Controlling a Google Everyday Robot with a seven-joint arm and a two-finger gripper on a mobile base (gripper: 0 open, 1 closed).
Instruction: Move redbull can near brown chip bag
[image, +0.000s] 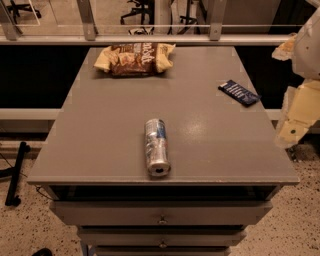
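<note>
The redbull can (157, 146) lies on its side near the front edge of the grey table (100, 130), with its shiny round end facing the front. The brown chip bag (135, 58) lies flat at the back of the table, left of centre, well apart from the can. My gripper (294, 122) hangs with the pale arm at the right edge of the view. It is beyond the table's right side, off the surface and away from both things.
A flat dark blue packet (239, 92) lies near the table's right edge. Drawers (162, 215) sit under the tabletop at the front. A railing (150, 37) runs behind the table. A black stand (15, 172) is on the floor at the left.
</note>
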